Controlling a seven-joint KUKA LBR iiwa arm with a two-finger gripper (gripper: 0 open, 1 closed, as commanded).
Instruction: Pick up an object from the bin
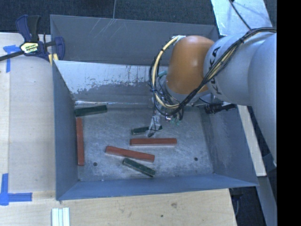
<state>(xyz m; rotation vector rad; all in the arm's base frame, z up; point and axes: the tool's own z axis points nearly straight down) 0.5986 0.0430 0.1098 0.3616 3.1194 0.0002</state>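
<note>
My gripper [154, 126] hangs low in the middle of the bin, beneath the arm's orange cover. Its tip is at the right end of a short dark green stick [140, 130] lying on the floor. Whether it touches that stick I cannot tell. Just in front of it lies a red-brown bar [153, 141], flat and nearly level. A second red-brown bar [130, 153] lies further to the front left, slightly slanted.
A dark green stick [138, 167] lies near the front wall. Along the left wall a red-brown bar [80, 141] lies lengthwise, with another dark green stick [91, 110] at the back left corner. The arm covers the bin's back right.
</note>
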